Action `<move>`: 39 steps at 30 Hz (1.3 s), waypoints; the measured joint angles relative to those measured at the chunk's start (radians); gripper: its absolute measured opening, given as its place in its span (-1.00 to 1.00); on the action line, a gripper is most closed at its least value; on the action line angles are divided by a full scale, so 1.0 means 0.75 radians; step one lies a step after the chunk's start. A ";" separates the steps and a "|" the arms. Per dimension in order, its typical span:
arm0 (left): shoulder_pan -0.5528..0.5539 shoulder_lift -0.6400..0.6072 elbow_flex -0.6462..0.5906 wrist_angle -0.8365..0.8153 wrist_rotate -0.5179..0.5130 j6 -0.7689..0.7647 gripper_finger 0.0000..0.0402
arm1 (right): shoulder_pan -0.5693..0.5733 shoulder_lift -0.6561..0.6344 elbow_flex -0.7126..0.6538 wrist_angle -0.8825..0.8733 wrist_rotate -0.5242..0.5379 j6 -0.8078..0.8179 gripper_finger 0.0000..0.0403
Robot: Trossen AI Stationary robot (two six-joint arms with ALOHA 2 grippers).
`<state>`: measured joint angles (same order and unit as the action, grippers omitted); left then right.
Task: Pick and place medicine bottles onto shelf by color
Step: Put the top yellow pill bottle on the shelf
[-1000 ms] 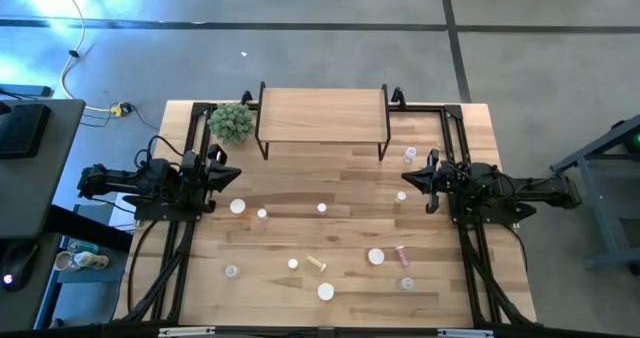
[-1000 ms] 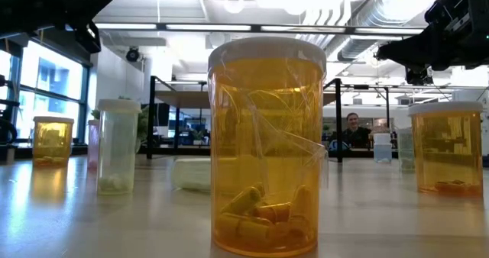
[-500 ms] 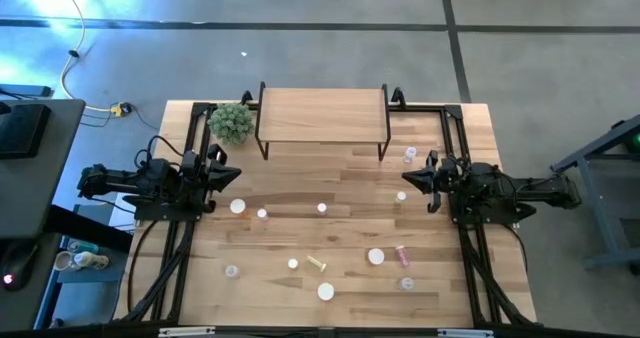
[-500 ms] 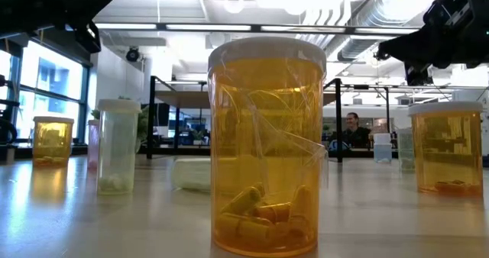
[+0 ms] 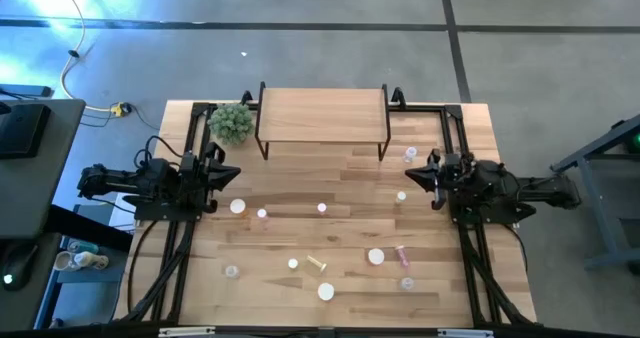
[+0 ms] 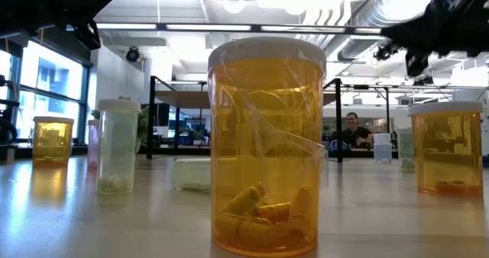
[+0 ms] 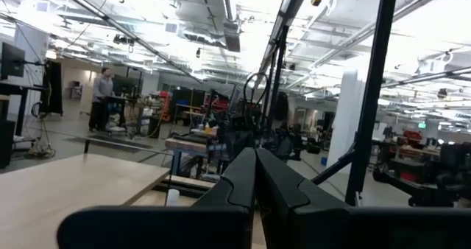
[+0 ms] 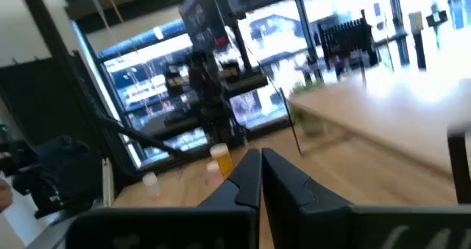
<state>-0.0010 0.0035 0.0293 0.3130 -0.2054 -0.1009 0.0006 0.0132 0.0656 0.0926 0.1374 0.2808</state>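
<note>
Nothing is sorted yet: the shelf (image 5: 322, 113) stands bare, the medicine bottles (image 5: 322, 208) scattered across the tabletop (image 5: 300, 233). Left hand (image 5: 226, 171) and right hand (image 5: 412, 177), closed and empty, hover at opposite side edges.

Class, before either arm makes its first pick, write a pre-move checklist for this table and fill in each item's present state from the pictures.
1. Shelf top free for bottles: ok, nothing stands on it.
2. Left claw empty: ok, shut on nothing, at the table's left edge.
3. Right claw empty: ok, shut on nothing, at the right edge.
4. Claws opened for a grasp: not ok, both shut.
5. Bottles all upright: not ok, the yellow bottle and the pink bottle lie on their sides.
6. Plant clear of the shelf: cannot tell, they are close.
</note>
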 joint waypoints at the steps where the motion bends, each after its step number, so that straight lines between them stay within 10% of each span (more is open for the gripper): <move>1: 0.000 0.000 0.000 0.000 0.000 0.000 -1.00 | 0.000 0.000 0.026 -0.013 -0.004 -0.023 -0.91; 13: 0.000 0.000 0.000 -0.002 0.000 0.057 -1.00 | 0.000 0.097 0.477 -0.528 0.276 0.036 -0.35; 39: 0.000 0.000 0.000 -0.001 0.022 0.056 -1.00 | 0.000 0.900 0.781 -1.209 0.155 0.955 -0.33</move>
<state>-0.0010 0.0036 0.0296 0.3120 -0.1889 -0.0591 0.0006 0.6884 0.6514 -0.8144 0.2539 0.9972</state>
